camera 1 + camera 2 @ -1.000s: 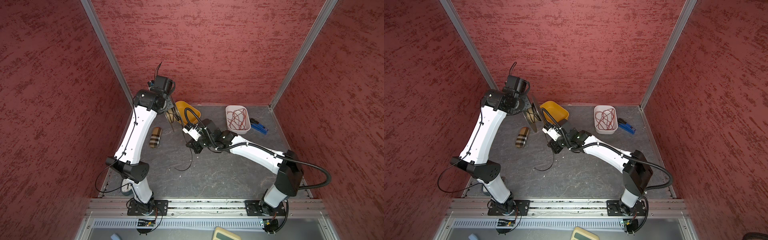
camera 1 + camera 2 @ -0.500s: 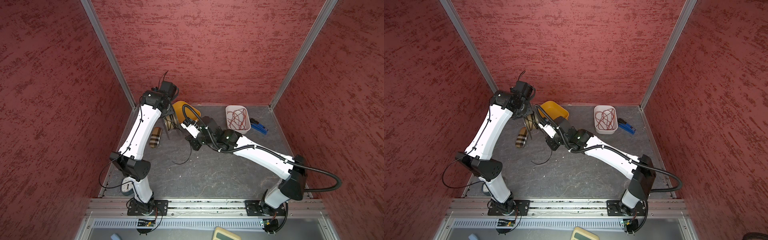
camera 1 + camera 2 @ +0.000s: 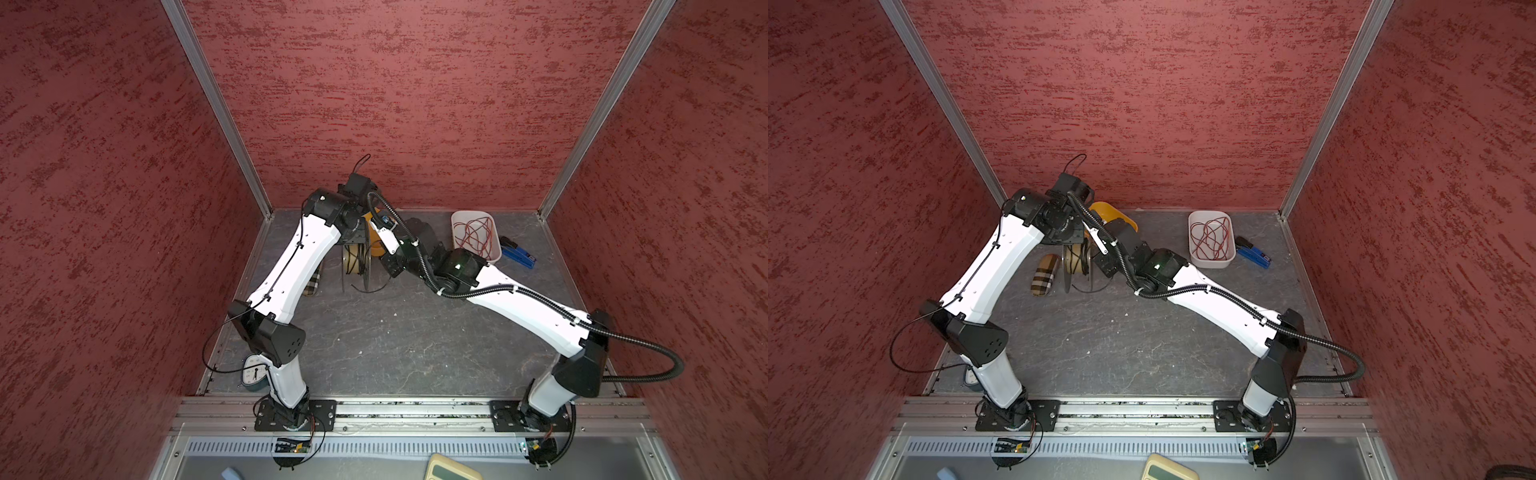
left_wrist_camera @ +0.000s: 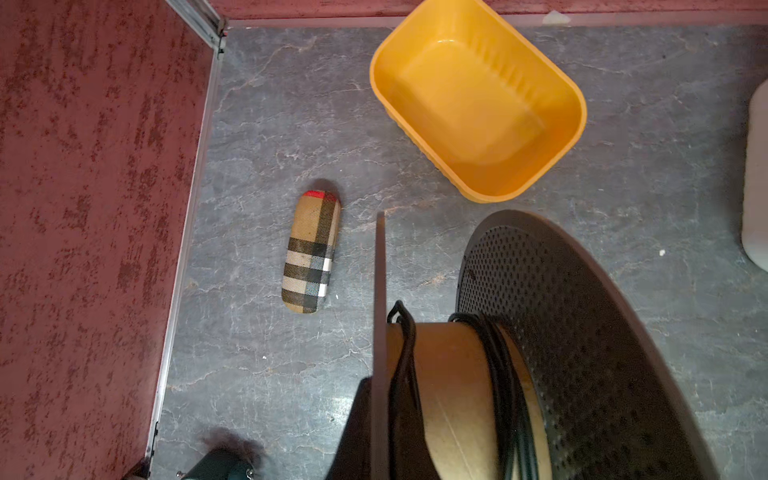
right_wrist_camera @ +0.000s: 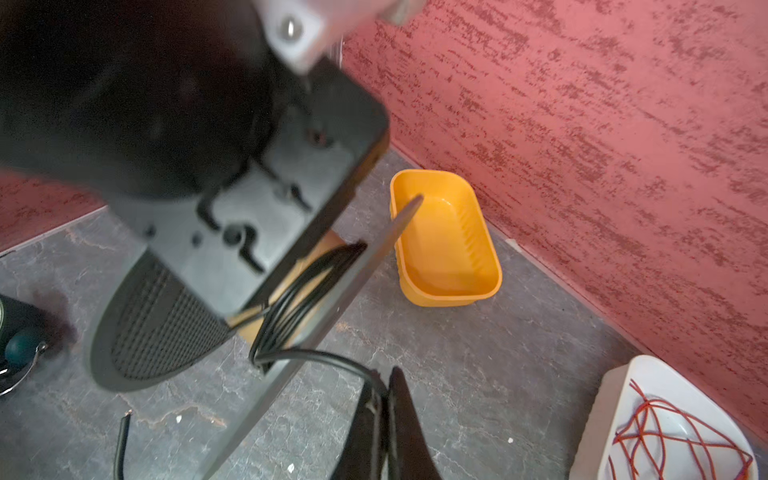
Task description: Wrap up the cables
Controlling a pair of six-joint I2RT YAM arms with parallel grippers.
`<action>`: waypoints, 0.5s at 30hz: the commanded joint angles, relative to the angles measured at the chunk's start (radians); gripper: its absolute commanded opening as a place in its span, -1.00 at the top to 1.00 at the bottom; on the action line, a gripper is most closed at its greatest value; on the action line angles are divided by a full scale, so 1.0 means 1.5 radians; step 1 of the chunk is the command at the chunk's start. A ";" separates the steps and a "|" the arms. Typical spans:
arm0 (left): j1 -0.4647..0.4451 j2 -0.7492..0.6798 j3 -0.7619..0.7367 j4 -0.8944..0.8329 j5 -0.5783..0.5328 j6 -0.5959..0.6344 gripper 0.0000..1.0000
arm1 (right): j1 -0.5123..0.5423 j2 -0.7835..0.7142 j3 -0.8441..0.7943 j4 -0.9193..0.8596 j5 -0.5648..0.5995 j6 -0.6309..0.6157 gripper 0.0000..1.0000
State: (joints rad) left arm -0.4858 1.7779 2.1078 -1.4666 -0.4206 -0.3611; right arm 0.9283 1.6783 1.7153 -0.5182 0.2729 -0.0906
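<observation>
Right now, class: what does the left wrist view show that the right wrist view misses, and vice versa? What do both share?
Left wrist only: the plaid case. Right wrist only: the red wires, and the right gripper shut on the black cable. Both: the yellow tub and the spool with cable wound on it.

The walls (image 3: 415, 104) are deep red with darker mottled streaks; the floor (image 3: 395, 340) is grey, veined pale. The tub (image 4: 478, 104) is orange-yellow. The case (image 4: 311, 253) is tan plaid in black and white, red at one end. The spool (image 4: 582, 332) has dark grey dotted sides and a tan middle, wound with black cable (image 4: 503, 374). The tray (image 3: 1210, 264) is white, its wires (image 3: 1210, 239) red; the tool (image 3: 1253, 252) seems blue.
</observation>
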 commanded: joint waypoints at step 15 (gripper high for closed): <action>-0.027 -0.129 -0.095 0.116 0.101 0.200 1.00 | -0.165 0.055 0.098 -0.070 -0.189 0.062 0.77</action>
State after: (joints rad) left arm -0.5266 1.6382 1.9671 -1.3231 -0.3061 -0.1253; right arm 0.7345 1.7451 1.8259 -0.6033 0.0479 -0.0357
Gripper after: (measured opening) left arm 0.092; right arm 0.119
